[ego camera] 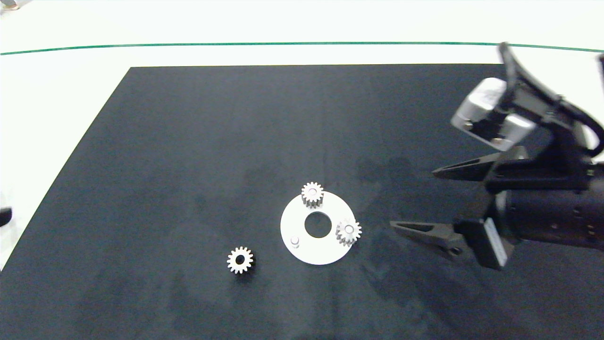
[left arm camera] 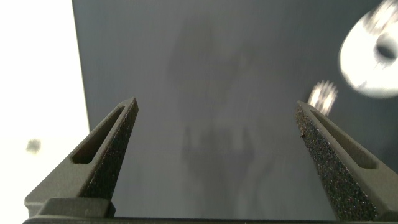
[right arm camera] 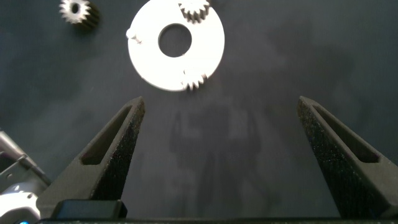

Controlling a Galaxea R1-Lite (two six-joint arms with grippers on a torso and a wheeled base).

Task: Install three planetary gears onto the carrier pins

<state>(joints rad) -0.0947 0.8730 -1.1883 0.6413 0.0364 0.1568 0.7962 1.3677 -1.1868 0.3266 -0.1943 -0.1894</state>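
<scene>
— Two of the three gears are on, far as I can see. Start with the big stuff: the black mat (ego camera: 188, 141), then the right gripper (ego camera: 420, 203) hanging off to the right of the white disc (ego camera: 302, 245), fingers spread wide with nothing between them.

— And the left gripper (left arm camera: 214, 162)?

— Out past the mat's left edge, well away from the disc. Its fingers are spread wide and empty too.

— So what's on the disc?

— One gear (ego camera: 312, 194) at the disc's far rim, another gear (ego camera: 348, 231) at its right rim, each sitting over a peg. The bare peg (ego camera: 295, 241) stands on the disc's near-left side. The loose gear (ego camera: 240, 259) lies flat on the mat, just beyond that side of the disc.

— What could spoil it?

— I'd say the reach. Coming from the right, those wide fingers pass over the disc and could clip a seated gear. And if the loose gear gets pinched off-centre, its hole may miss the peg and it'll sit tilted, or shove the disc along.
</scene>
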